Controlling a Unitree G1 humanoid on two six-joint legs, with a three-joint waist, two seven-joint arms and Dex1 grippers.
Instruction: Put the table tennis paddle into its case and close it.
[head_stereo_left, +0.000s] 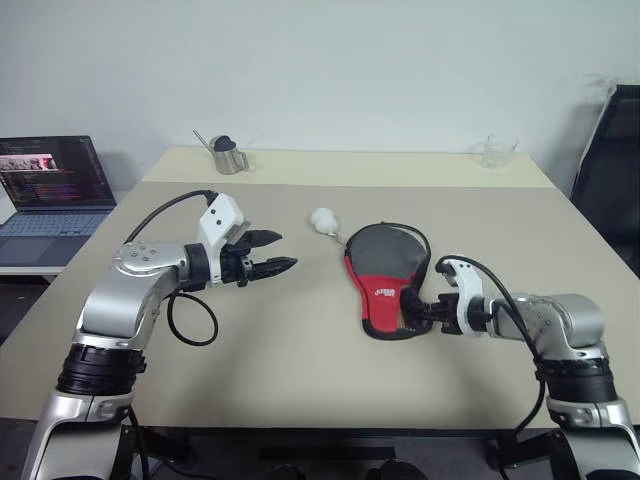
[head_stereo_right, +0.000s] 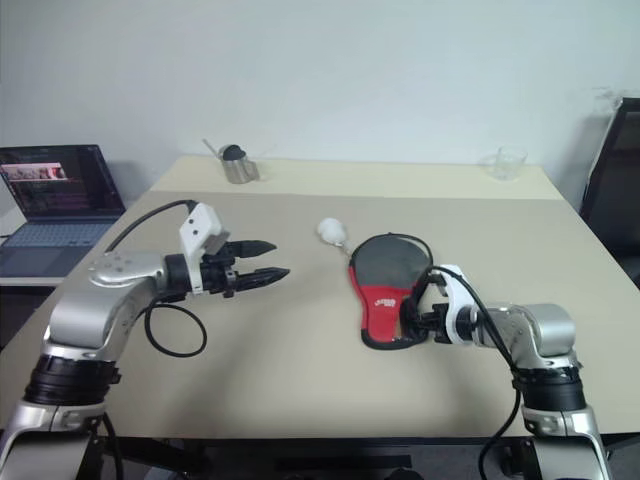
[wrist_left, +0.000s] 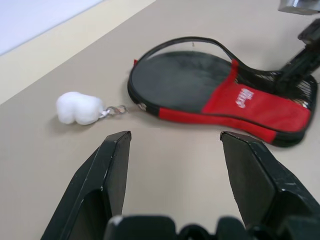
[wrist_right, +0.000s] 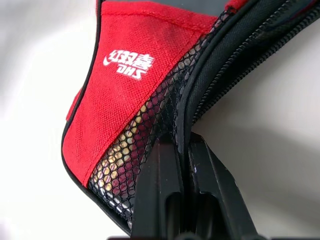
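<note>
- The case (head_stereo_left: 388, 280) lies flat on the table (head_stereo_left: 300, 380), toward its right side, round end pointing at the far edge, narrow end at the near edge; flap gapes at the round end, so it isn't zipped yet.
- The table tennis paddle (wrist_left: 180, 75): dark round face shows inside the open mouth; we read it as already in, handle hidden.
- Our right gripper (head_stereo_left: 420, 312) is clenched on the case's narrow end at the zip seam by the mesh pocket (wrist_right: 131, 165), likely pinning it or gripping the zip; we can't see a puller.
- Our left gripper (head_stereo_left: 275, 253) hangs released, nothing in it, over the table's left-middle, well apart from the case, aimed at it, probably staged to help.
- White fluffy charm (head_stereo_left: 323, 219) lies just beyond the round end, on a small clasp.
</note>
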